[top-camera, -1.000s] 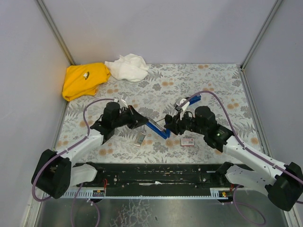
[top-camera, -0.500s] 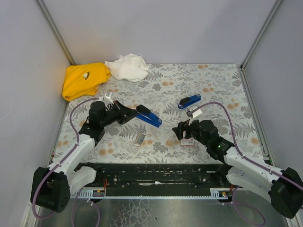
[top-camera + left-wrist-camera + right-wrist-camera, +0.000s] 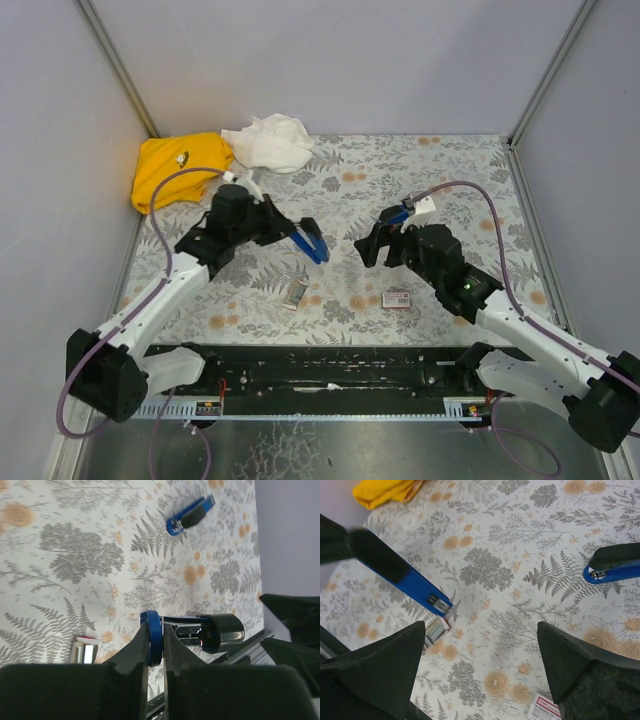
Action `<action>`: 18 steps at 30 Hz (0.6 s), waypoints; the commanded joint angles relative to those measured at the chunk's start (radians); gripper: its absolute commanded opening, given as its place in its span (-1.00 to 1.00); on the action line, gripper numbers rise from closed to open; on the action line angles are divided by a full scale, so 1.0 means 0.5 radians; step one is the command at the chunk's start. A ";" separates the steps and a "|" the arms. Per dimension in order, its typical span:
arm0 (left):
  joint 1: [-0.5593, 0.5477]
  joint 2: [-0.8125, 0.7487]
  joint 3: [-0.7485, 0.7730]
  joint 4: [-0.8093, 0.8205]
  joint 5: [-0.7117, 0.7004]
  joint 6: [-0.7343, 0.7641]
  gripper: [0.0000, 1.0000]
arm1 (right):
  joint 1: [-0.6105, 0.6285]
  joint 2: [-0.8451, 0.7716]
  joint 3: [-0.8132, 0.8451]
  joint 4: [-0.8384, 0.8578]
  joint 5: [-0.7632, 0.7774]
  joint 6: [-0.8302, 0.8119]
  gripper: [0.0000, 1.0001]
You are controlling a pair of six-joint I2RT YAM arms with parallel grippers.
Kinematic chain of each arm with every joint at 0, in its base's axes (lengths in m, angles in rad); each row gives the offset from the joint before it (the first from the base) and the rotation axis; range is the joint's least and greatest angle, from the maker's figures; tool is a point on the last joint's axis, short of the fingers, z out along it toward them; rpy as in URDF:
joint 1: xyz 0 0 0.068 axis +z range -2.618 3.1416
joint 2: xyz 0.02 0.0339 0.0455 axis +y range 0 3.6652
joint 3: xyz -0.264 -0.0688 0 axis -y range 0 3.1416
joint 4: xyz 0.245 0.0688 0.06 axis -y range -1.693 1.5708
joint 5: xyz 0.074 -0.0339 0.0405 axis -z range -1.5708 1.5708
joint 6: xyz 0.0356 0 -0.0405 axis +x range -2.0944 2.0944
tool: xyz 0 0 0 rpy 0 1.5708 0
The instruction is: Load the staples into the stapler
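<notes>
Stapler [image 3: 313,243] pinched by left end effector [image 3: 155,641]; right end effector [image 3: 481,629] agape, overhead shows both.

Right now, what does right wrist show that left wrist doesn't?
Only right wrist: the yellow cloth, the red-print staples box at the bottom edge, the open right tool. Only left wrist: the left tool shut on the held blue stapler, seen end-on. Both: that stapler, the second blue stapler lying on the table, a small silvery item.
</notes>
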 commanded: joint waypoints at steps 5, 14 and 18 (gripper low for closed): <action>-0.369 0.339 0.277 0.144 -0.344 0.232 -1.00 | 0.192 0.222 0.565 -0.460 0.491 0.436 0.99; -0.399 0.417 0.149 0.231 -0.437 0.292 -1.00 | 0.455 0.681 0.938 -0.759 0.757 0.559 0.93; -0.399 0.434 0.115 0.264 -0.396 0.259 -1.00 | 0.555 0.895 1.068 -0.777 0.853 0.568 0.92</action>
